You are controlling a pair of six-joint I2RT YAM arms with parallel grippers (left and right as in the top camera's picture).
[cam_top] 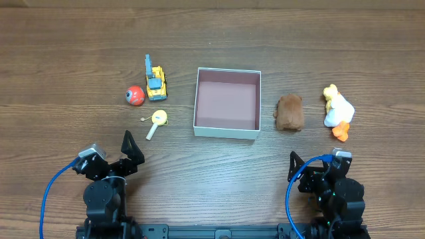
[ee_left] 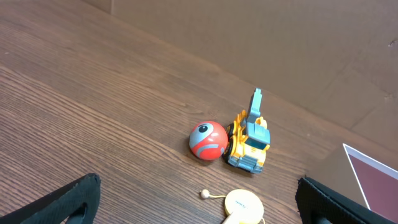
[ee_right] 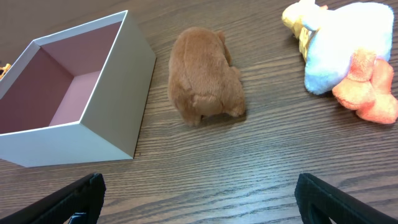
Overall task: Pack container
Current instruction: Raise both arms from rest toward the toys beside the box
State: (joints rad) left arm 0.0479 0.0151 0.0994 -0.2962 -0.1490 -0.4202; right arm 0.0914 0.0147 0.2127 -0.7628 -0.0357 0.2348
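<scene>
The container (cam_top: 227, 131), a white-walled square box with a dusty-pink floor, sits mid-table and is empty; it also shows in the right wrist view (ee_right: 118, 93). Left of it lie a red ball (cam_top: 135, 95), a yellow toy digger (cam_top: 156, 83) and a yellow round rattle (cam_top: 158, 119). Right of it lie a brown plush (cam_top: 290, 112) and a white-and-yellow plush duck (cam_top: 337, 111). My left gripper (cam_top: 130, 150) is open and empty near the front edge, in front of the rattle (ee_left: 242, 204). My right gripper (cam_top: 312, 167) is open and empty, in front of the brown plush (ee_right: 204, 78).
The wooden table (cam_top: 80, 53) carries only these toys and the box. In the left wrist view the ball (ee_left: 208, 140) touches the digger (ee_left: 250, 140). The duck (ee_right: 345, 53) lies at the right of the right wrist view.
</scene>
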